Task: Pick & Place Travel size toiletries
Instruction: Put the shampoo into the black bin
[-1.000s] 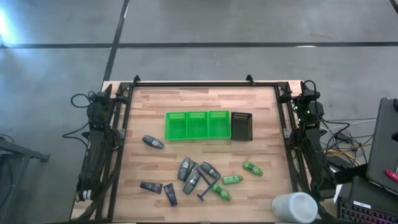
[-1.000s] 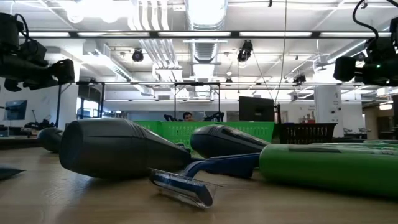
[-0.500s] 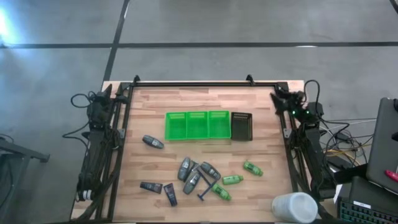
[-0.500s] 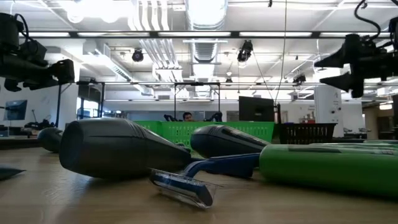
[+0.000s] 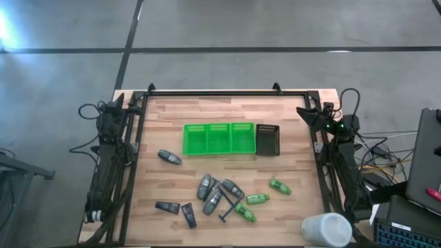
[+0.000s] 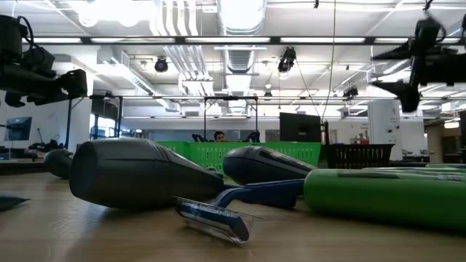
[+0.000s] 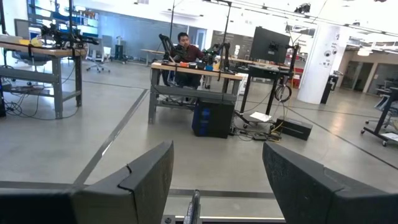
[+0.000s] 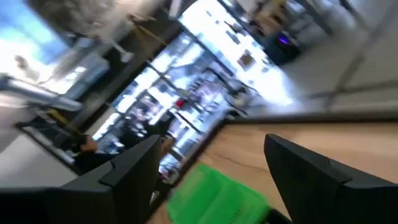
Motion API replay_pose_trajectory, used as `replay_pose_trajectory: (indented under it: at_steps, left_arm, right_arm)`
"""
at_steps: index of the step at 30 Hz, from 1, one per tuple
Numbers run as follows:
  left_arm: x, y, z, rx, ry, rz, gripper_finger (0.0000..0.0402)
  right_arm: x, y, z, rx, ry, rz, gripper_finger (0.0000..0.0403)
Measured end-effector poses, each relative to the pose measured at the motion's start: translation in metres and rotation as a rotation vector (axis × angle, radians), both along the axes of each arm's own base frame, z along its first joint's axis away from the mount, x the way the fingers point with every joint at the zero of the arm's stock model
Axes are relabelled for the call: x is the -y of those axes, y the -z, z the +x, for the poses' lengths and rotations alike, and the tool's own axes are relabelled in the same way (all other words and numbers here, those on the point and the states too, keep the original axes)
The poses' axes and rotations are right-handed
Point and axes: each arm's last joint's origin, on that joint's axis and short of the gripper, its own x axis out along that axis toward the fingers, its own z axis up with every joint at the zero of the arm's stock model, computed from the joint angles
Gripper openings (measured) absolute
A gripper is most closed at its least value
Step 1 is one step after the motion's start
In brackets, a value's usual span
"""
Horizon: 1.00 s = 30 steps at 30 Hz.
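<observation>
At the near edge of the wooden tabletop [image 5: 289, 131] the toiletries lie loose: two dark flat tubes [image 5: 167, 207], then a cluster of grey oval bottles [image 5: 205, 185] with a blue-handled razor [image 5: 227, 207] beside them, and three small green bottles [image 5: 258, 199] towards the right. One more grey bottle [image 5: 169, 158] lies apart, farther left and nearer the middle. No writing on any of them can be read. In the low view a grey bottle [image 6: 138, 175], the razor [image 6: 218, 215] and a green bottle [image 6: 386, 196] fill the foreground. Behind them the green tray [image 5: 220, 138] with three compartments sits mid-table, a black slotted bin [image 5: 267, 140] touching its right end. The right hand [image 5: 306, 113] hovers over the far right corner, fingers spread wide, holding nothing. The left hand [image 7: 217, 186] rests at the far left edge, likewise wide apart and empty. A person sits at a desk in the room beyond.
</observation>
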Motion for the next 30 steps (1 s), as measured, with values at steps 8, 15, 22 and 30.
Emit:
replay_pose_trajectory:
  at_steps: [8, 15, 22, 30]
  left_arm:
    - [0.0, 0.0, 0.0, 0.0, 0.0, 0.0, 0.0252]
    - [0.0, 0.0, 0.0, 0.0, 0.0, 0.0, 0.0252]
    - [0.0, 0.0, 0.0, 0.0, 0.0, 0.0, 0.0252]
    - [0.0, 0.0, 0.0, 0.0, 0.0, 0.0, 0.0252]
  right_arm:
    - [-0.013, -0.025, 0.001, 0.093, -0.037, -0.253, 0.0259]
    - [-0.007, -0.022, 0.01, 0.125, -0.049, -0.182, 0.0242]
    - [0.007, -0.05, 0.032, 0.085, 0.005, -0.24, 0.023]
    - [0.009, -0.051, 0.082, -0.265, -0.57, 0.034, 0.0235]
